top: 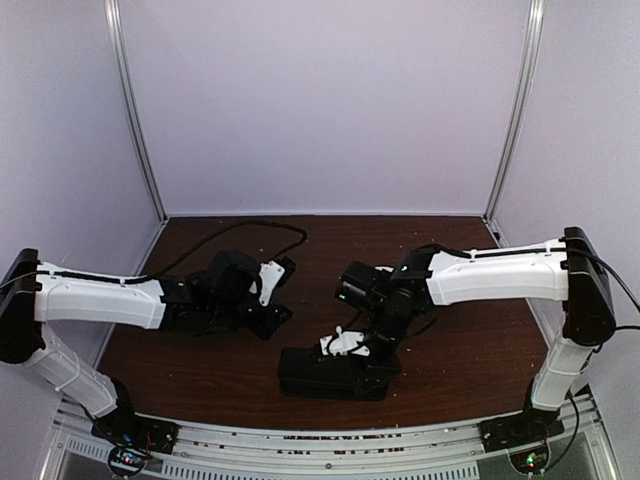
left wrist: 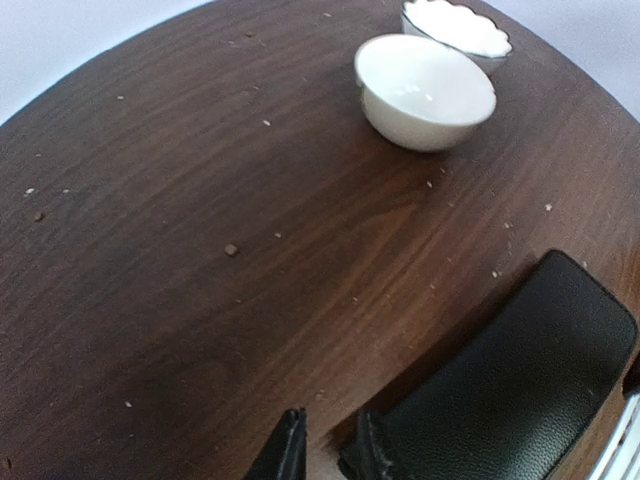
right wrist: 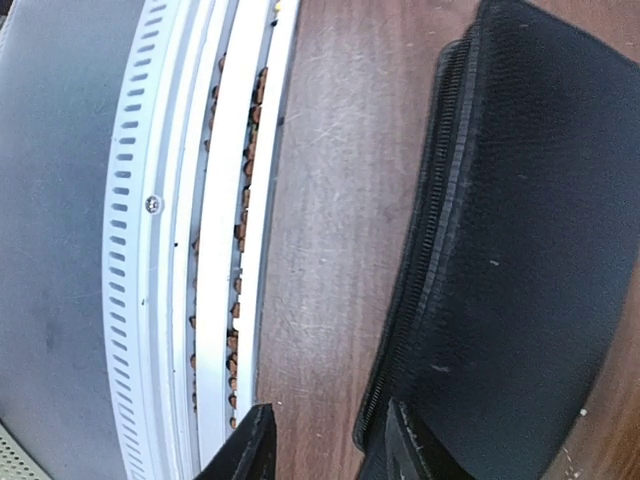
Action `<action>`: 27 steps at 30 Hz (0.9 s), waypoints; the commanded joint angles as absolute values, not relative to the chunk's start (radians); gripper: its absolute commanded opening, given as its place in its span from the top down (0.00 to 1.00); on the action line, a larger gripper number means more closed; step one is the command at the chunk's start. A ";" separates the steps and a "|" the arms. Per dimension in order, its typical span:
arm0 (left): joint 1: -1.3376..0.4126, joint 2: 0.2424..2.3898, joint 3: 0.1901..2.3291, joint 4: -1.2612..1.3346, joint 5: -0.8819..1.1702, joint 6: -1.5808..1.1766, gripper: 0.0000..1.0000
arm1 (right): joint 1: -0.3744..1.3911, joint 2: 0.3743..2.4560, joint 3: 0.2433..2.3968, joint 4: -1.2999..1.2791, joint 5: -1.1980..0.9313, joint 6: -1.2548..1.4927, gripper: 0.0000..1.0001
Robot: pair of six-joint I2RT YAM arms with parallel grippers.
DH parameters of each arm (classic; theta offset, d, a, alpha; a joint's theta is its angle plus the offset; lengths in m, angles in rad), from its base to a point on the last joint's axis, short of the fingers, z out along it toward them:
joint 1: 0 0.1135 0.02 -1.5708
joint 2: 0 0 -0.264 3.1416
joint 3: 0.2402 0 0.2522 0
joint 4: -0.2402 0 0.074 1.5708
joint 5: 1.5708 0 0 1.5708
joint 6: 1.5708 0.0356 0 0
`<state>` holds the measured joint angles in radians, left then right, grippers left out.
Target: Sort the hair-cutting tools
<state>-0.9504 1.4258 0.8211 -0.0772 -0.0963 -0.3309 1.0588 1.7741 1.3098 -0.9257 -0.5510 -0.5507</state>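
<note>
No scissors or thin dark stick tools show in any view. A flat black zipped case (top: 320,375) lies near the table's front edge; it also shows in the left wrist view (left wrist: 520,380) and the right wrist view (right wrist: 540,250). My right gripper (top: 362,350) hangs low over the case's near side. In its wrist view the gripper (right wrist: 325,450) is open, with bare table between the fingers and one fingertip (right wrist: 410,450) at the case's zipper edge. My left gripper (top: 283,292) sits left of the case. It (left wrist: 328,450) is slightly open and empty over bare wood.
Two white bowls stand together beyond the left gripper, a smooth one (left wrist: 425,90) and a scalloped one (left wrist: 458,28) behind it. A white perforated rail (right wrist: 170,250) runs along the table's near edge. The left arm's black cable (top: 250,230) loops above the table. Crumbs dot the brown table (left wrist: 150,250).
</note>
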 commanded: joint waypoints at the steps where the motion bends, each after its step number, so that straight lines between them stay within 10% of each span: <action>1: -1.030 1.463 0.869 -0.046 -0.013 -0.229 0.79 | 1.002 1.638 1.294 -0.883 -0.513 -0.541 0.59; 10: -1.223 1.582 0.999 -0.243 -0.068 0.011 0.74 | 0.708 1.252 1.081 -0.525 -0.338 -0.396 0.40; 13: -1.253 1.644 1.070 -0.300 -0.076 0.064 0.72 | 0.604 1.227 1.108 -0.567 -0.354 -0.388 0.01; 27: -1.282 1.914 1.271 -0.515 -0.093 0.176 0.75 | 0.584 1.479 1.026 -0.673 -0.509 -0.508 0.03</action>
